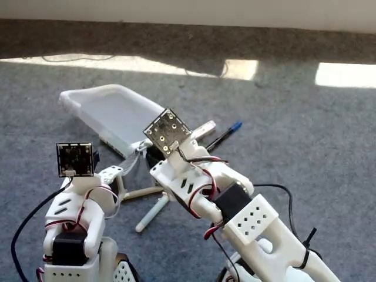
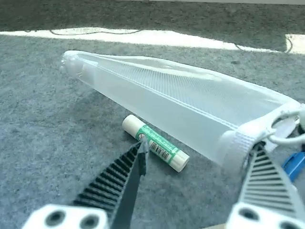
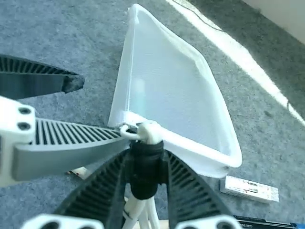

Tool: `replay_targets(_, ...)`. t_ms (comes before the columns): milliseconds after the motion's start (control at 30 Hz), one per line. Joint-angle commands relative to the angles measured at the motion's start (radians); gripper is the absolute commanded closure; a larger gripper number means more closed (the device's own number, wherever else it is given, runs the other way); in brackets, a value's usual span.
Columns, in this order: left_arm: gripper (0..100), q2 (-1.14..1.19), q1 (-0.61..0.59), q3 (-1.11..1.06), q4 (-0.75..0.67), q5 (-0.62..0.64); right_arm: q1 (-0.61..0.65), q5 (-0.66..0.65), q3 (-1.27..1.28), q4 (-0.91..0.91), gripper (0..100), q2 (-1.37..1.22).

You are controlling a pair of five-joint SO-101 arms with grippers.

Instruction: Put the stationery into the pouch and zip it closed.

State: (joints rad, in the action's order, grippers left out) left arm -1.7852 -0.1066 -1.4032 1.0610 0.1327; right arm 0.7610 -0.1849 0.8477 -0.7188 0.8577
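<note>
Pen (image 1: pixel 223 137) half behind the right arm (image 1: pixel 235 202), pouch (image 1: pixel 114 111) corner too; blue piece (image 2: pixel 294 164), perhaps its cap, off the edge.

Glue stick (image 2: pixel 153 149) lies just beside pouch (image 2: pixel 167 102); carpet (image 2: pixel 57 143) side seems open.

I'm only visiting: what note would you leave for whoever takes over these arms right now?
Left jaws: open, at a corner of the pouch.
Right jaws: shut on a dark thing at that corner.
On the carpet: glue stick, blue-capped pen, white marker, small white box.
Done: nothing visibly packed.
Left: load everything, zip shut.
</note>
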Motion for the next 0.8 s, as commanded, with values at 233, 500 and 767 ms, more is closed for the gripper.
replay_targets(233,76,-0.004,-0.081,0.01,-0.028,-0.025,0.015,-0.084,0.012,0.021,99.4,0.036)
replay_targets(500,86,-0.004,-0.114,0.012,-0.029,-0.028,0.016,-0.091,0.018,0.021,99.4,0.036)
replay_targets(767,92,-0.004,-0.113,0.013,-0.028,-0.066,0.025,-0.092,0.019,0.021,99.4,0.035)
